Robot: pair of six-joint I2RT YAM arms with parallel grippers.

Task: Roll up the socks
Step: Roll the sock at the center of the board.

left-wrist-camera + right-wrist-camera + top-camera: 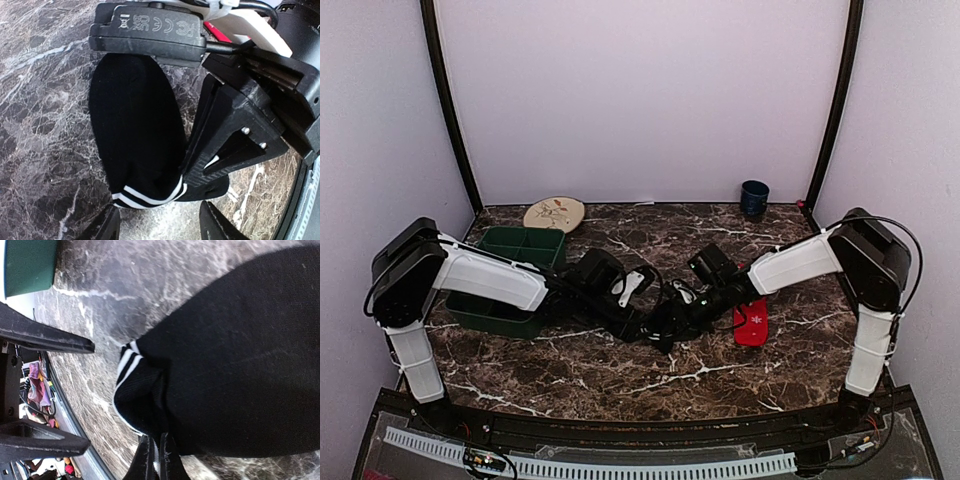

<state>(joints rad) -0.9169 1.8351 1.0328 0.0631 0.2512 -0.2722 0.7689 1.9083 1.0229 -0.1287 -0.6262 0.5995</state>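
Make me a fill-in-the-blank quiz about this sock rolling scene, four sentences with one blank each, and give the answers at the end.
1. The right pincer is shut on the striped ____ of the black sock.
2. The left pincer is ____, holding nothing.
3. On the marble table, the red sock lies on the ____ side.
4. The compartment tray by the left arm is ____.
Missing words: cuff; open; right; green.
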